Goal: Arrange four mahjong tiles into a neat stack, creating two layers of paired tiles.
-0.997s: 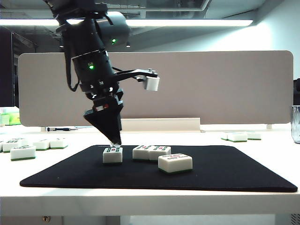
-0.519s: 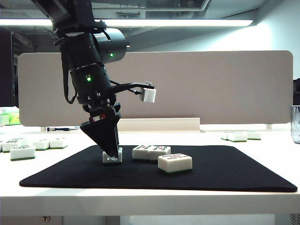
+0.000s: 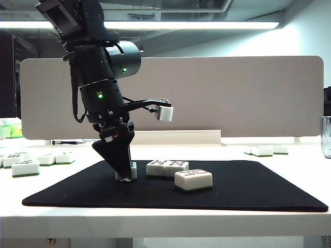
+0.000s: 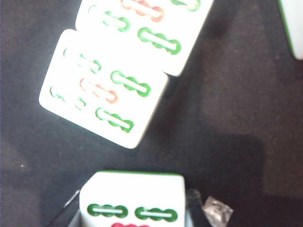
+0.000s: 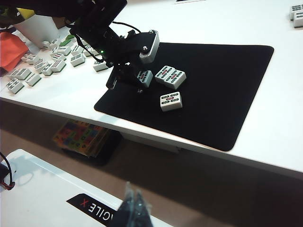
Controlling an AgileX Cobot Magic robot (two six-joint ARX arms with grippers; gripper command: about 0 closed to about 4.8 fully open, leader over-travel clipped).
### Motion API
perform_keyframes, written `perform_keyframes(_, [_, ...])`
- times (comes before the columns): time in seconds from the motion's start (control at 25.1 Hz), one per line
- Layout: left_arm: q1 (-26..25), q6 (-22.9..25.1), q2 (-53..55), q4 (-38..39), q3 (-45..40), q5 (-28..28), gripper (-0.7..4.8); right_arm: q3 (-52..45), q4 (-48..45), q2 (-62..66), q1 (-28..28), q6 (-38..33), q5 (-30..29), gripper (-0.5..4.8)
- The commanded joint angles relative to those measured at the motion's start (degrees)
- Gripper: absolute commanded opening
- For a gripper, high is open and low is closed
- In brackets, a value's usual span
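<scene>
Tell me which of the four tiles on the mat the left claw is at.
The leftmost tile, alone at the left claw. The touching pair and the front tile lie clear of it.

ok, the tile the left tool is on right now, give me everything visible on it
The leftmost tile is a thick, rounded white block, plastic-looking, with a thin green base and green and red bar marks on its upward face. It lies flat on the black mat, apart from the touching pair of tiles. The left tool is down around it, a finger on either side; they press it now.
</scene>
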State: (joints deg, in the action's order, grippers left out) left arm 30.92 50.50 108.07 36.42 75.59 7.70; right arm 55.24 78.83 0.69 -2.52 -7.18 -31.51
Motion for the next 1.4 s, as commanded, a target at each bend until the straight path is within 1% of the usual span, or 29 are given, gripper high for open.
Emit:
perform_keyframes(0.04, [1.1, 0.0, -1.0, 2.4, 3.0, -2.4, 1.36, 0.2, -0.6, -0.7, -0.1, 0.2, -0.1, -0.01])
perform_keyframes(0.16, [2.0, 0.0, -1.6, 5.2, 8.5, -2.3, 1.27, 0.2, -0.6, -0.7, -0.1, 0.2, -0.1, -0.01])
perform_keyframes(0.2, [2.5, 0.1, -1.5, 5.7, 11.3, -2.1, 1.24, 0.2, -0.6, -0.7, -0.1, 0.2, -0.1, -0.01])
perform_keyframes(0.24, [2.6, 0.7, -1.5, 5.2, 12.3, -1.6, 1.17, 0.2, -0.6, -0.7, -0.1, 0.2, -0.1, -0.01])
perform_keyframes(0.28, [3.2, 3.7, -1.4, 4.6, 13.4, -0.6, 1.16, 0.2, -0.6, -0.7, -0.1, 0.2, -0.1, -0.01])
perform_keyframes(0.32, [3.3, 5.5, -1.3, 4.4, 13.6, 0.0, 1.16, 0.2, -0.6, -0.7, -0.1, 0.2, -0.1, -0.01])
perform_keyframes(0.36, [3.6, 8.7, -1.2, 4.2, 13.5, 0.5, 1.17, 0.2, -0.6, -0.7, -0.1, 0.2, -0.1, -0.01])
perform_keyframes(0.44, [4.8, 12.0, -0.1, 4.7, 13.4, 0.5, 1.17, 0.2, -0.6, -0.7, -0.1, 0.2, -0.1, -0.01])
perform_keyframes(0.52, [6.3, 14.8, 1.0, 4.7, 13.4, 0.5, 1.17, 0.2, -0.6, -0.7, -0.1, 0.2, -0.1, -0.01])
perform_keyframes(0.64, [8.3, 16.9, 2.5, 4.6, 13.4, 0.5, 1.17, 0.2, -0.6, -0.7, -0.1, 0.2, -0.1, -0.01])
perform_keyframes(1.08, [8.6, 16.8, 4.5, 2.2, 13.4, 0.0, 1.2, 0.2, -0.6, -0.7, -0.1, 0.2, -0.1, -0.01])
perform_keyframes(1.4, [8.6, 16.6, 4.5, 2.0, 13.4, 0.0, 1.21, 0.2, -0.6, -0.7, -0.1, 0.2, -0.1, -0.01])
